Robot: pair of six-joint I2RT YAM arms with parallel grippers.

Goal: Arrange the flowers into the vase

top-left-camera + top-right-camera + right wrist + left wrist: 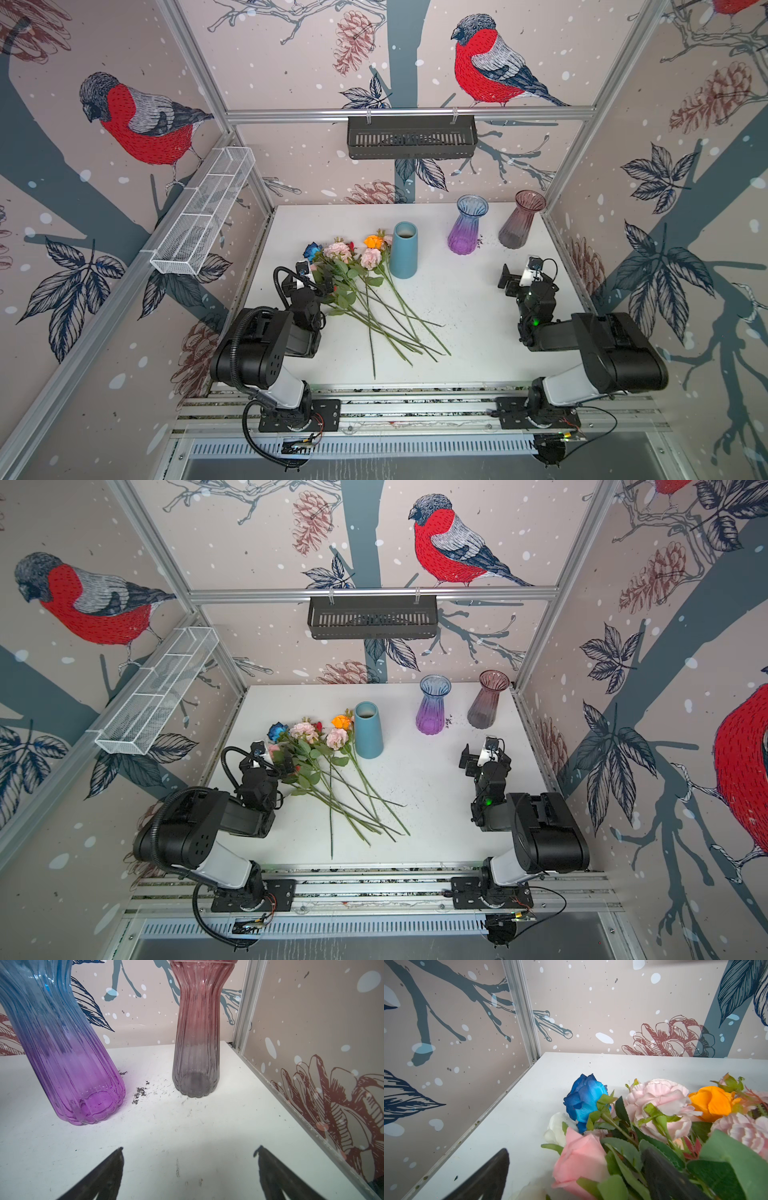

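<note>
The flowers lie in a loose pile left of the table's middle, heads toward the back and stems fanned toward the front. A plain blue vase stands upright just right of the heads. My left gripper is open over the pile's left side. A pink rose lies between its fingers, unclamped, with a blue rose beyond it. My right gripper is open above bare table, facing a blue-purple glass vase and a pink-grey glass vase.
A white wire basket hangs on the left wall and a black basket on the back rail. Dark specks mark the table between the glass vases. Walls close in on three sides of the table.
</note>
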